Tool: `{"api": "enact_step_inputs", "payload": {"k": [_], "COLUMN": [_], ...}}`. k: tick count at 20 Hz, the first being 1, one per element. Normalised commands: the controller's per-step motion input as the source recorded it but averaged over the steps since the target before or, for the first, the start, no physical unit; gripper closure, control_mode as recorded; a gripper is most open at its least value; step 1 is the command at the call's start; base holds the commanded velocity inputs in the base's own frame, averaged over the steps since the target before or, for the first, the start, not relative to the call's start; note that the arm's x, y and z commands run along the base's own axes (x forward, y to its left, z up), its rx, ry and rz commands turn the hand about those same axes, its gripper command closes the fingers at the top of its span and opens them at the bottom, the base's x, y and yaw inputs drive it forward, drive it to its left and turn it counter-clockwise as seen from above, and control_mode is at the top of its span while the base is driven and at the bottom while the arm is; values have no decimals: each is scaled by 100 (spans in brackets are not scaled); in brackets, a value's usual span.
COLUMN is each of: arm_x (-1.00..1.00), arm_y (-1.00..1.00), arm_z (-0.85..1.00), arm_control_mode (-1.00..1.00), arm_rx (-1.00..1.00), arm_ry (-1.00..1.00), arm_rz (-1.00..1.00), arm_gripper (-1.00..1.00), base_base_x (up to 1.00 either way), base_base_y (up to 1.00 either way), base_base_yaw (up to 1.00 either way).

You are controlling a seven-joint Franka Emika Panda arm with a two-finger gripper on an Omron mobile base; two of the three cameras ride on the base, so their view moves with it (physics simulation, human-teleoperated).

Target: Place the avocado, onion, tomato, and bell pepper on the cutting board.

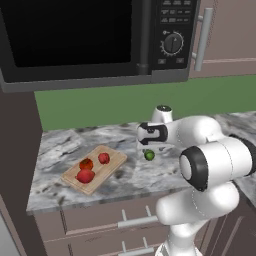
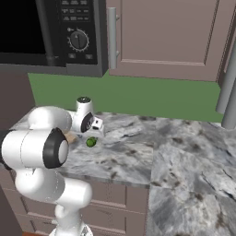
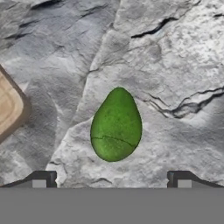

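Hand view: end effector [image 3: 111, 181] hanging released over avocado [image 3: 116, 125] lying on counter [image 3: 175, 65]; off-centre closing is risking it rolling away from board [image 3: 8, 105].

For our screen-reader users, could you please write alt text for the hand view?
A green avocado lies on the grey marbled counter, centred just beyond the open gripper. A corner of the wooden cutting board shows at the left edge.
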Motion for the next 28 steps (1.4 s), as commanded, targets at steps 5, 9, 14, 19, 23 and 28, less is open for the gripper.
{"api": "enact_step_inputs", "payload": {"k": [5, 9, 14, 19, 23, 28], "arm_x": [18, 22, 9, 5, 10, 5], "arm_y": [0, 0, 0, 0, 0, 0], "arm_z": [-17, -19, -20, -20, -22, -19], "arm_control_mode": [-100, -100, -100, -100, -100, -100], "arm_rx": [0, 0, 0, 0, 0, 0], "arm_ry": [0, 0, 0, 0, 1, 1], "arm_rz": [0, 0, 0, 0, 0, 0], "arm_gripper": [-100, -100, -100, -100, -100, 100], "base_base_x": [0, 0, 0, 0, 0, 0], "base_base_y": [0, 0, 0, 0, 0, 0], "base_base_yaw": [0, 0, 0, 0, 0, 0]}}
